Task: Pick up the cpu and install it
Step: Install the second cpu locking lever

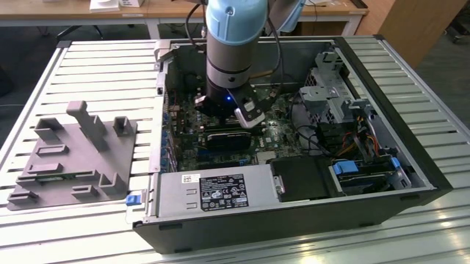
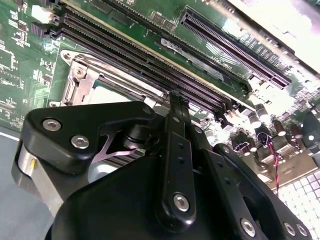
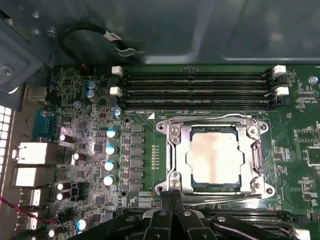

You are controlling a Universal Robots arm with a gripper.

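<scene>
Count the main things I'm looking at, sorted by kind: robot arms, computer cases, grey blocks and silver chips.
Blue-and-silver robot arm: 1
Open black metal computer case: 1
Grey plastic fixture block: 1
Pale silver square cpu, lying in the motherboard socket: 1
Total: 4

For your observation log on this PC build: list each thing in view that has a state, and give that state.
cpu: seated flat in the socket, metal top showing.
socket: frame around the cpu, uncovered.
pincer: shut, empty, just beside the socket.
memory slots: empty.
PC case: lying on its side, open.
fixture block: on the table beside the case.
</scene>
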